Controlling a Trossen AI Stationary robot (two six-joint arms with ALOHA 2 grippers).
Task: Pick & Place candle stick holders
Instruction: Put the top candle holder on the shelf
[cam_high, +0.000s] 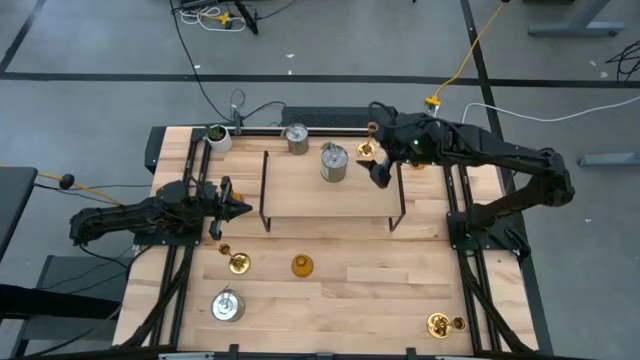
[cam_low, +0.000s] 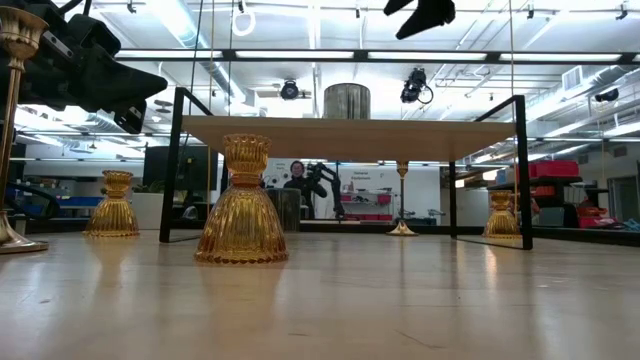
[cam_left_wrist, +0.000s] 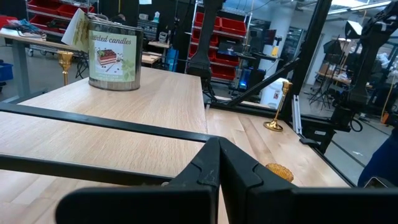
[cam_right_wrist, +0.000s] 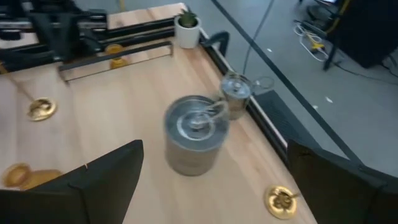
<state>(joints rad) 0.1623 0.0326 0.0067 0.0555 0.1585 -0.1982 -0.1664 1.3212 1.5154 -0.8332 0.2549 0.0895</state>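
Note:
A silver can-shaped holder stands on the top of the wooden rack; it also shows in the right wrist view. My right gripper is open above the rack's right end, beside that can and apart from it. A second silver holder and a brass holder stand behind the rack. My left gripper is shut and empty just left of the rack's black wire side. An amber holder, a brass one, a silver one and another brass one stand on the near table.
A small whitish cup with green contents stands at the far left corner. Black rails run along the table's left and right sides. In the low view the amber holder stands in front of the rack's legs. Bare wood lies between the near holders.

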